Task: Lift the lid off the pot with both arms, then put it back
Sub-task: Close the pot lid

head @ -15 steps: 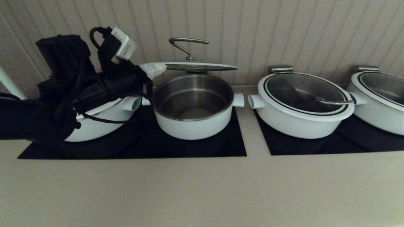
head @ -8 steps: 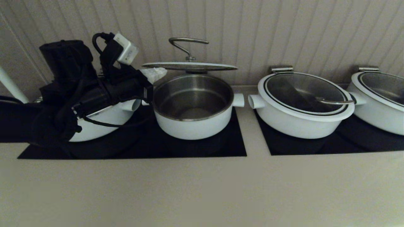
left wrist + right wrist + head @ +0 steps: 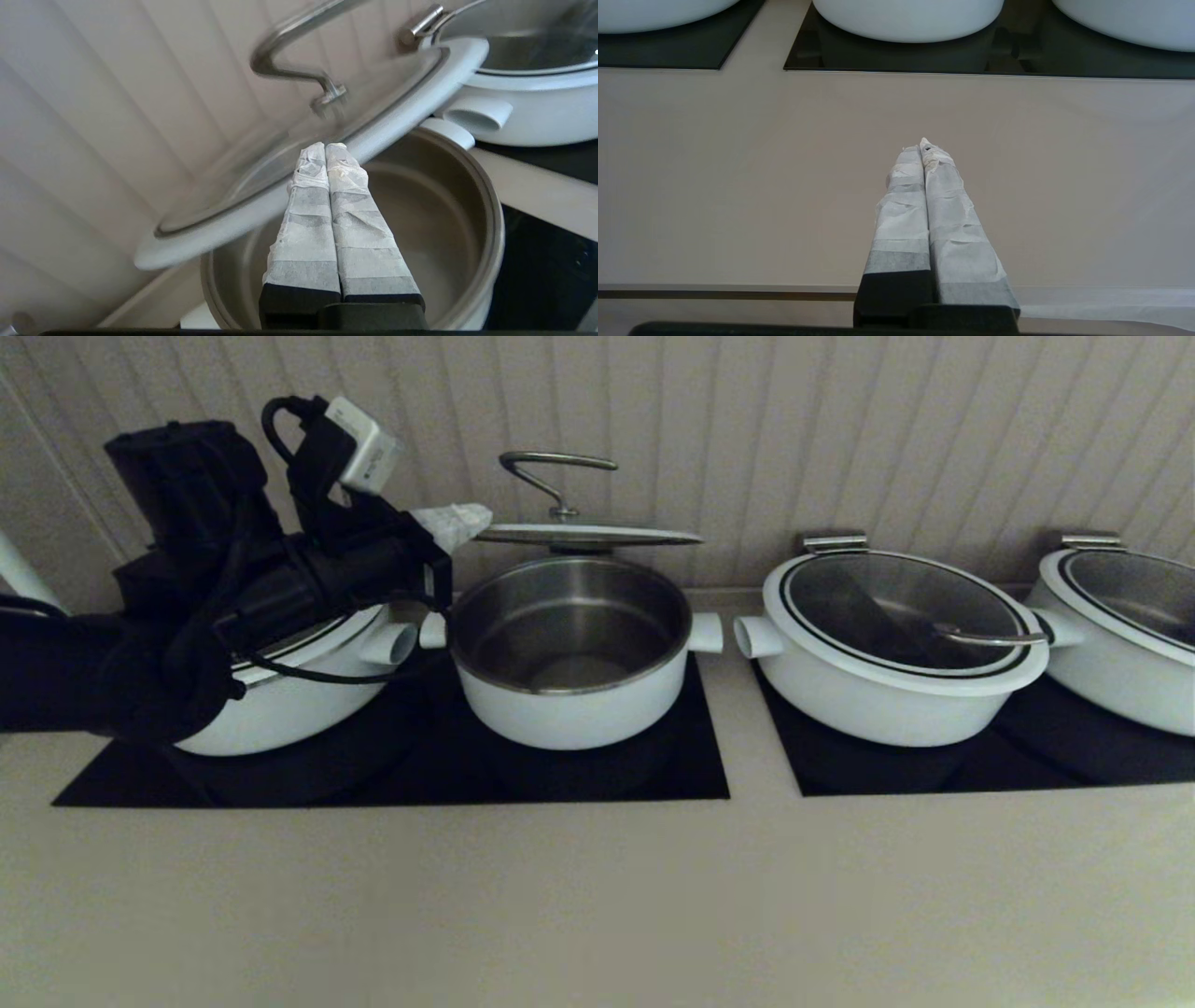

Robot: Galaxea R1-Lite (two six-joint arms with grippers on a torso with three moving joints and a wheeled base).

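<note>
The lid (image 3: 597, 534) hangs about level a little above the open pot (image 3: 571, 700), its steel-bar handle (image 3: 551, 467) standing up. My left gripper (image 3: 462, 521) is shut, with nothing between the fingers, and its white-wrapped tips are at the lid's left edge. In the left wrist view the gripper (image 3: 325, 148) overlaps the lid's white rim (image 3: 402, 112) above the pot's steel inside (image 3: 486, 205); I cannot tell whether the tips bear the lid. My right gripper (image 3: 923, 147) is shut and empty over the beige counter, out of the head view.
A white pot (image 3: 299, 700) sits behind my left arm. Two wider lidded white pots (image 3: 896, 709) (image 3: 1120, 653) stand to the right. All of them stand on black cooktops (image 3: 709, 775). A panelled wall is close behind. The beige counter (image 3: 597, 896) runs in front.
My left arm dipped slightly, then rose, so the fingertips now sit higher at the lid's left edge. The lid has hardly moved.
</note>
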